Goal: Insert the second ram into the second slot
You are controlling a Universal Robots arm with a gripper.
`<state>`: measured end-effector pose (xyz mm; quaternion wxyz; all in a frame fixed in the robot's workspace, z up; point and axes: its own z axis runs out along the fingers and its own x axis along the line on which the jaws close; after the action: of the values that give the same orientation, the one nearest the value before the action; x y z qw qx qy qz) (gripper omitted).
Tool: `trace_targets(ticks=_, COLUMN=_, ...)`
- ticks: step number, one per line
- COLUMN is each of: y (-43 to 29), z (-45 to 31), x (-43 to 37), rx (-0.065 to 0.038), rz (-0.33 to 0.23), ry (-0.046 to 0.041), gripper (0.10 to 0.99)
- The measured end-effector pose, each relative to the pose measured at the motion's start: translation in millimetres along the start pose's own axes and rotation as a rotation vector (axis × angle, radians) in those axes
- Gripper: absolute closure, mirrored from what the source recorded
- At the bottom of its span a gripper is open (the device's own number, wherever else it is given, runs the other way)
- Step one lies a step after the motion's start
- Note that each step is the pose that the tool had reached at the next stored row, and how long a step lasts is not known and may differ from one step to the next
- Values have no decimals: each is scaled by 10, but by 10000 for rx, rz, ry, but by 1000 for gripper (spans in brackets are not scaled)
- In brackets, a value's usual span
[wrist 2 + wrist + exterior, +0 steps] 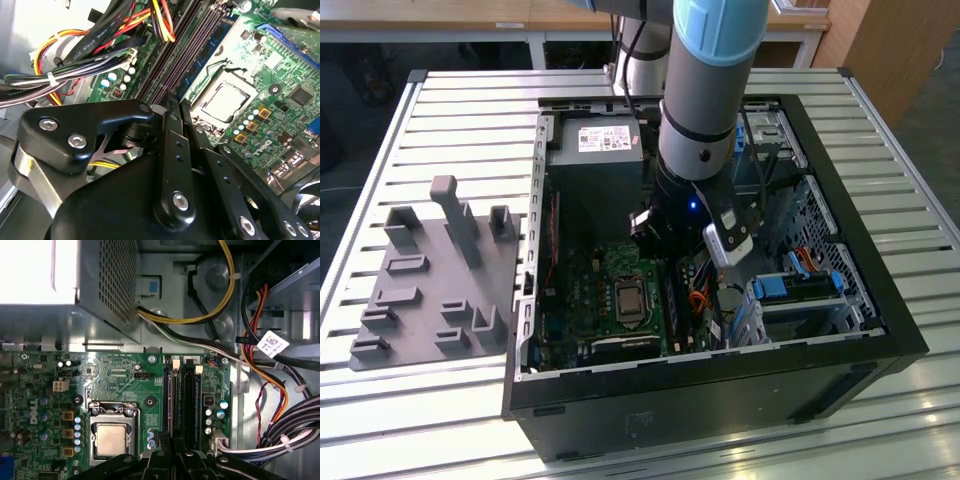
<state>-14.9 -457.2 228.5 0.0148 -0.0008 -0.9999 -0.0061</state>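
Workshop — slatted metal table (450, 110), opened computer case (865, 300).

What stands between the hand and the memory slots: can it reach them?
Probably yes. The hand hangs right over the memory slots, and the cable bundle lies off to one side, apart from them.

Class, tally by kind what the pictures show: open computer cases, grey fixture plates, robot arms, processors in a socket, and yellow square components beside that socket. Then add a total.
Open computer case: 1
Grey fixture plate: 1
Robot arm: 1
Processor: 1
Yellow square components: 3
Total: 7
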Motion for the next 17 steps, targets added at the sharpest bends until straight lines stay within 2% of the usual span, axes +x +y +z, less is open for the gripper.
trace_targets(ticks=6, y=-8, z=43, x=-8, rx=1, rz=-71, ry=21, gripper=949)
trace_targets(ticks=17, y=-8, z=67, x=-36, rx=-2, rz=-91, ry=31, gripper=949)
